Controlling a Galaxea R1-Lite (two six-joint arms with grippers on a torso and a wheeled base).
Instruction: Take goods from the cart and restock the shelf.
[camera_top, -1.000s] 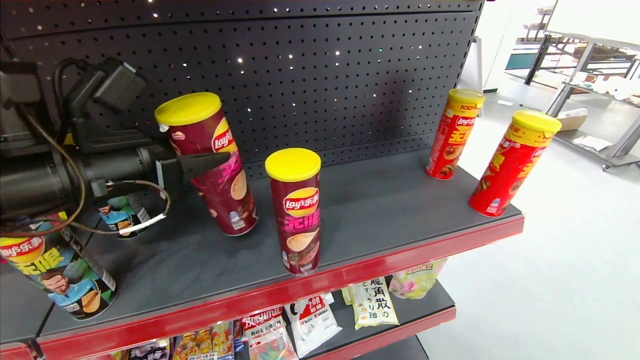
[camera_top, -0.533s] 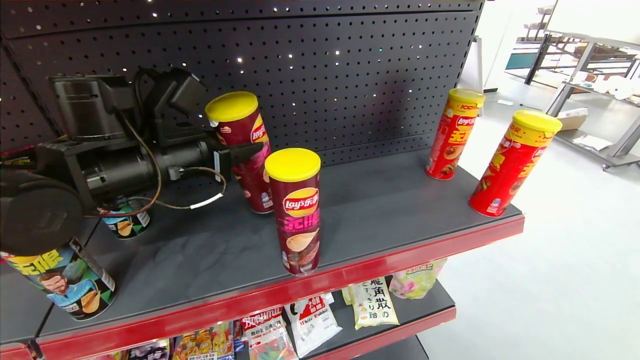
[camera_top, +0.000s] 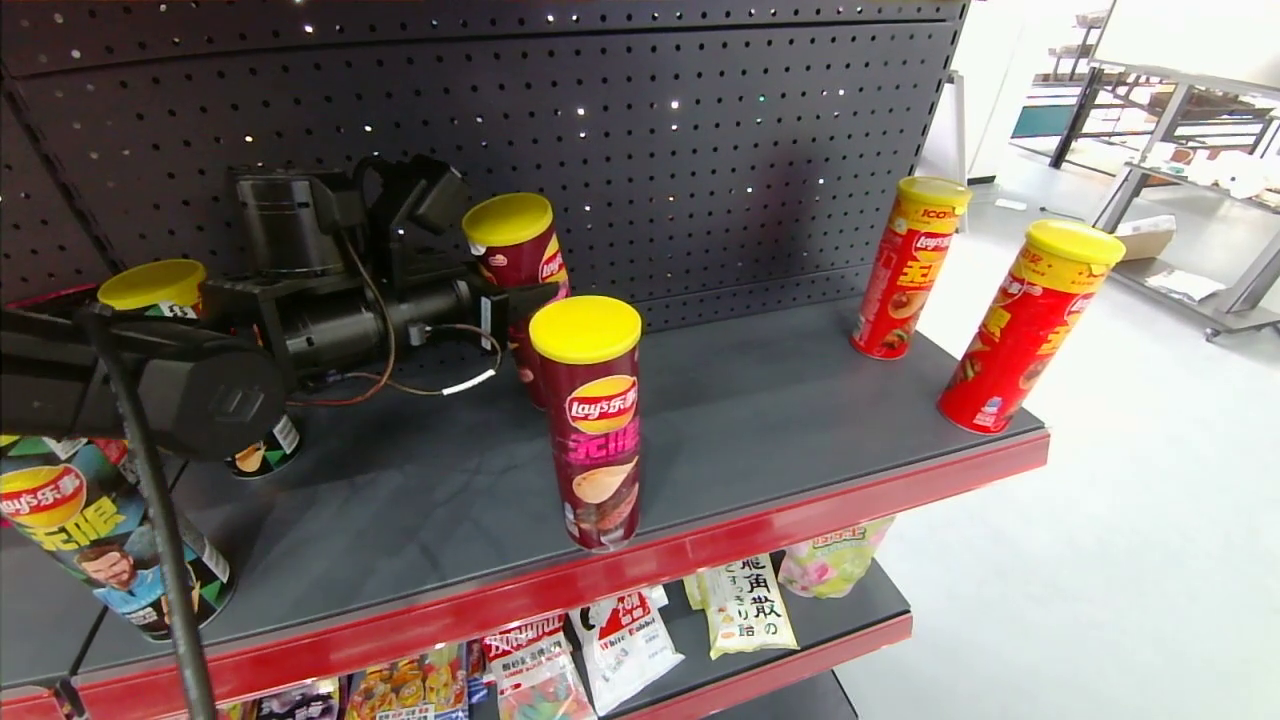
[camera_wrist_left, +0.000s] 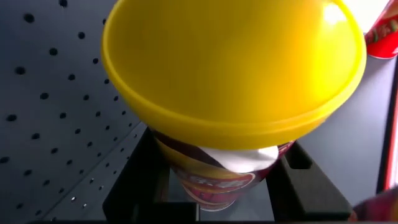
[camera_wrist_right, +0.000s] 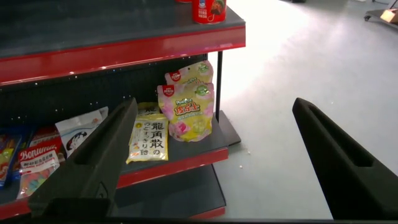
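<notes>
Left gripper (camera_top: 527, 298) grasps maroon yellow-lidded chip tube (camera_top: 518, 250), at 11 o'clock from matching front tube (camera_top: 592, 420) on dark red-edged shelf (camera_top: 780, 420). Right gripper (camera_wrist_right: 214, 106) released.

The dark grey shelf board (camera_top: 760, 420) lies open between the front maroon yellow-lidded crisp tube (camera_top: 592, 420) and, at right, the rear red yellow-lidded tube (camera_top: 905, 270) and front red tube (camera_top: 1025, 325). A second maroon tube (camera_top: 520, 255), clamped in the left gripper (camera_top: 522, 300), blocks the back.
</notes>
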